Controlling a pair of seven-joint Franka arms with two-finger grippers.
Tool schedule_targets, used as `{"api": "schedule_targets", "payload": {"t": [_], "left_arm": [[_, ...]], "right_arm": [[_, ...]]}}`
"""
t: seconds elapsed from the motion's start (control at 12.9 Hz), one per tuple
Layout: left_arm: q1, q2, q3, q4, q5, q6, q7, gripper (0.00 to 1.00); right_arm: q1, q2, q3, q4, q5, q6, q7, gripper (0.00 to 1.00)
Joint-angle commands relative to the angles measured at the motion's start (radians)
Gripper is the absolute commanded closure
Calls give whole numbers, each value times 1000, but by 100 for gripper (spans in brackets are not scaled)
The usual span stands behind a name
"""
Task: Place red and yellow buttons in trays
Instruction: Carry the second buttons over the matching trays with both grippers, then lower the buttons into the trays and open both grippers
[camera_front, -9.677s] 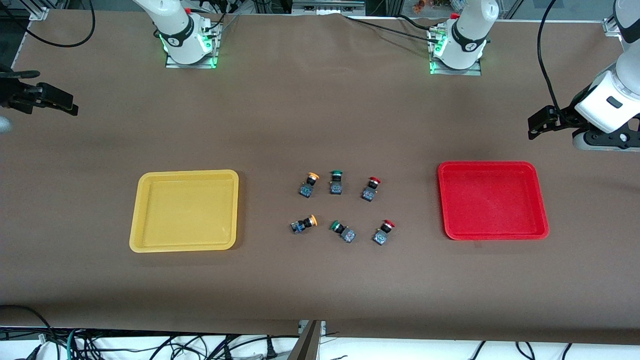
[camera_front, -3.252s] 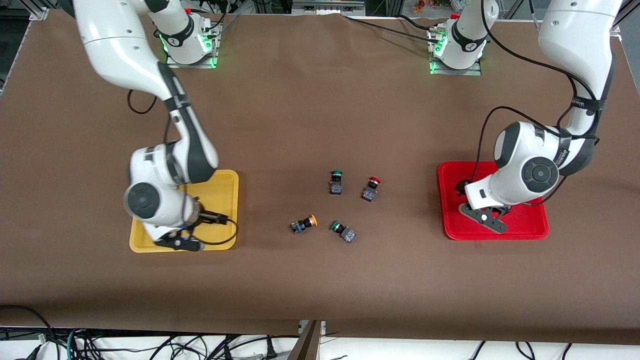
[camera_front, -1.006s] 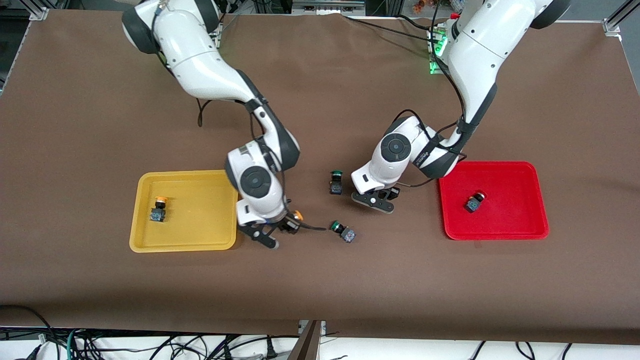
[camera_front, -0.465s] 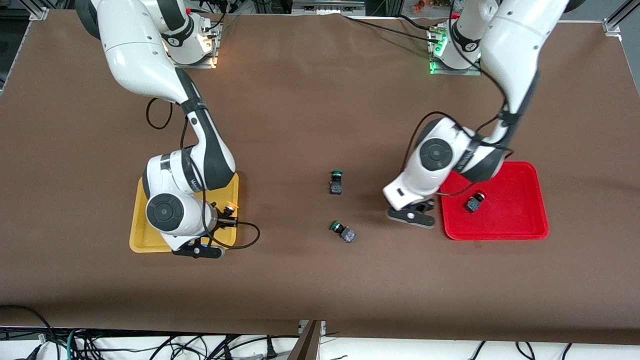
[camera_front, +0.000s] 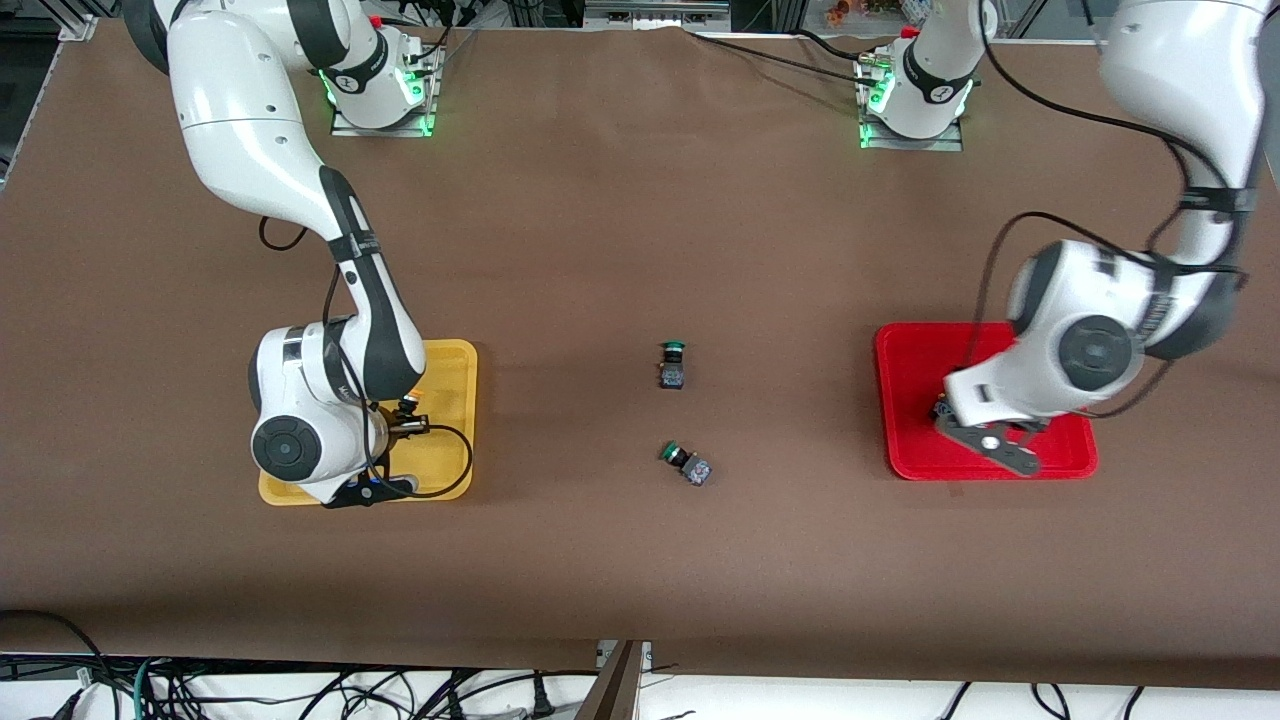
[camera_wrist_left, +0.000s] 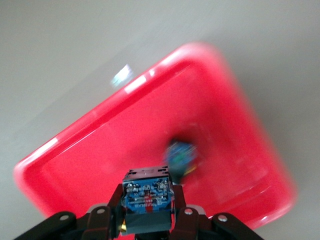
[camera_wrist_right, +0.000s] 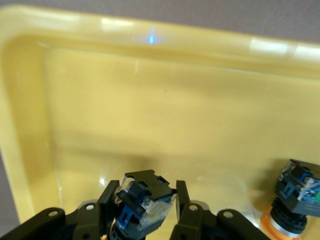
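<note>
My left gripper (camera_front: 975, 428) hangs over the red tray (camera_front: 912, 365), at the side nearer the front camera. In the left wrist view my left gripper (camera_wrist_left: 148, 212) is shut on a button (camera_wrist_left: 147, 199). Its bluish base faces the camera and its cap is hidden. Another button (camera_wrist_left: 181, 156) lies blurred in the red tray (camera_wrist_left: 90, 160). My right gripper (camera_front: 405, 418) is over the yellow tray (camera_front: 448, 368), shut on a yellow-capped button (camera_front: 409, 404). In the right wrist view my right gripper (camera_wrist_right: 145, 212) grips this button (camera_wrist_right: 146, 200). A second yellow button (camera_wrist_right: 295, 200) lies in the yellow tray (camera_wrist_right: 150, 100).
Two green-capped buttons lie on the brown table between the trays, one (camera_front: 673, 365) farther from the front camera and one (camera_front: 686, 464) nearer. The right arm's wrist covers much of the yellow tray, and the left arm's wrist covers part of the red one.
The left gripper has swung with its button from the table beside the red tray to over that tray. The right gripper has carried the yellow button farther in over the yellow tray.
</note>
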Motion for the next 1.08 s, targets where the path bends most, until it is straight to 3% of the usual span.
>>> {"api": "schedule_targets", "payload": {"t": [0.0,0.08,0.15,0.23,0.31,0.62,0.77,1.01], "left_arm": [[142,81,-38,-25,-71,50,149,83],[153,84,-38,-29,-76,61,153,77],[155,87,-38,-33,-76,63,153,74],[159,93,-37,-34,-76,67,153,46],[171,101,-38,-33,-76,69,153,2],[168,11,-49,-22,-88,32,141,0],[159,-80,-80,18,-104,-78,86,0],[159,-192,-138,136,-186,-357,-119,0]], "right_arm": [[8,-52,2,-99,7,40,-21,64],[7,-59,2,-96,9,37,-16,1],[2,-71,1,-92,9,36,-20,0],[-10,-93,-1,-87,7,36,-28,0],[-30,-125,1,-87,6,27,-39,0],[-80,-249,-15,-63,-6,-162,-40,0],[-100,-330,-15,-69,-29,-231,-30,0],[-123,-467,-7,-92,-43,-348,-31,0]]}}
